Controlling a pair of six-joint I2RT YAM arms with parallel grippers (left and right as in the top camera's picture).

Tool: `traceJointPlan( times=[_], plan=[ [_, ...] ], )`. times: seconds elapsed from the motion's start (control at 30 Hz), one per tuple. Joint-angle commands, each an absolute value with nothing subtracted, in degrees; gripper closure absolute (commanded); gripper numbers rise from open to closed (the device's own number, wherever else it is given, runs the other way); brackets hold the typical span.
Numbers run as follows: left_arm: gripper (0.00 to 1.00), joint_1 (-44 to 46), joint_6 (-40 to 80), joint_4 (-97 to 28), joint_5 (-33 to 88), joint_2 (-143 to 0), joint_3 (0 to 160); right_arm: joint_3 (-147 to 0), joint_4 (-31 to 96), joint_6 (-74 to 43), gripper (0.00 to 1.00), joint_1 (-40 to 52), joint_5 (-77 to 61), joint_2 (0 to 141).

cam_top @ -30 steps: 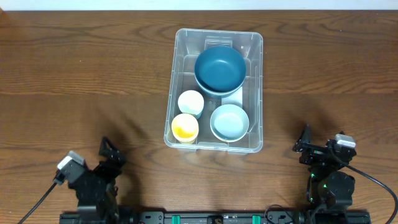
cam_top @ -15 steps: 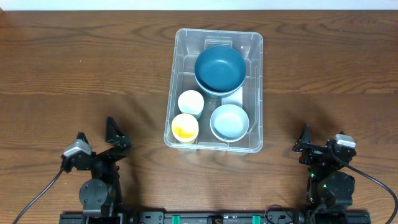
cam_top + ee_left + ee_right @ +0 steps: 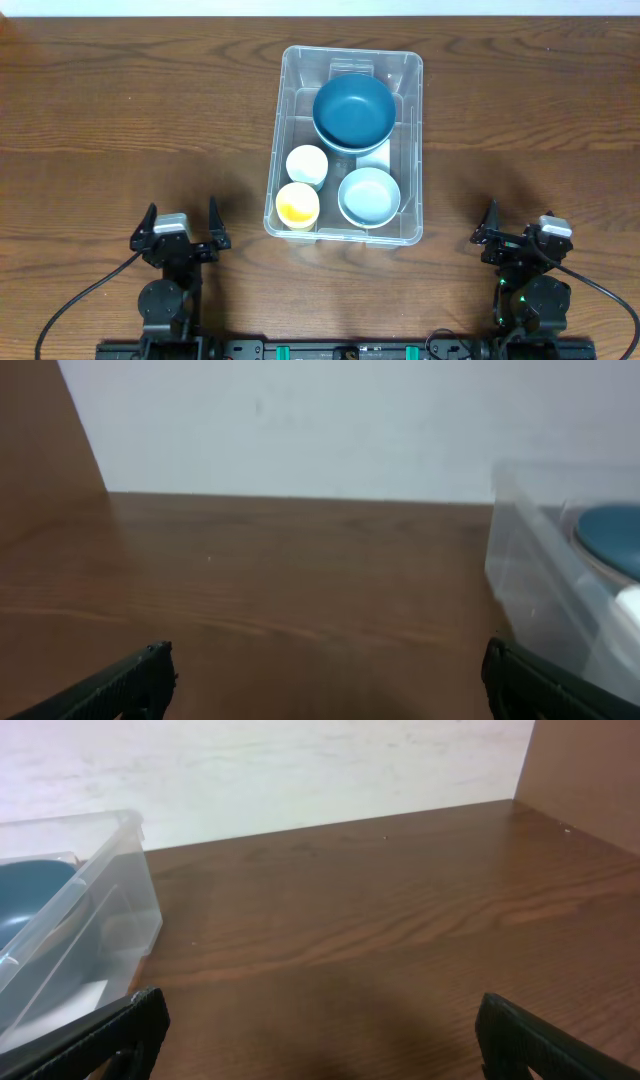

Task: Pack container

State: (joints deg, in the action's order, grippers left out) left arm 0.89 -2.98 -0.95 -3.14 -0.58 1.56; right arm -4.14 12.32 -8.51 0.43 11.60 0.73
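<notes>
Left gripper [image 3: 181, 212] swung round to rest, spread wide, nothing held | right gripper [image 3: 320, 1020] likewise wide, empty | four dishes [image 3: 352, 110] seated in container [image 3: 283, 120] | packing judged complete

You see the container [image 3: 296, 75] mid-table [image 3: 120, 110], holding four items. The dark blue bowl [image 3: 353, 110] is at the far end and the light blue bowl [image 3: 369, 195] near-right. The white cup [image 3: 307, 164] sits just beside the yellow cup [image 3: 297, 204], near-left. The left gripper [image 3: 181, 216] has its fingers spread. The right gripper [image 3: 517, 226] is at the near edge. Both are well apart from the container.
</notes>
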Motion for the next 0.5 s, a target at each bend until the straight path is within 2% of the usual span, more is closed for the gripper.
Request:
traceJointPlan(
  times=[0.0, 0.47],
  plan=[
    [0.02, 1.1, -5.4, -2.2, -2.0, -0.1, 0.2, -3.9, 12.3, -8.1, 0.01, -0.1, 12.0, 0.6],
    [0.02, 1.1, -5.3, -3.9, -1.9, -0.1, 0.2, -3.9, 12.3, -8.1, 0.01, -0.1, 12.0, 0.6]
  ],
)
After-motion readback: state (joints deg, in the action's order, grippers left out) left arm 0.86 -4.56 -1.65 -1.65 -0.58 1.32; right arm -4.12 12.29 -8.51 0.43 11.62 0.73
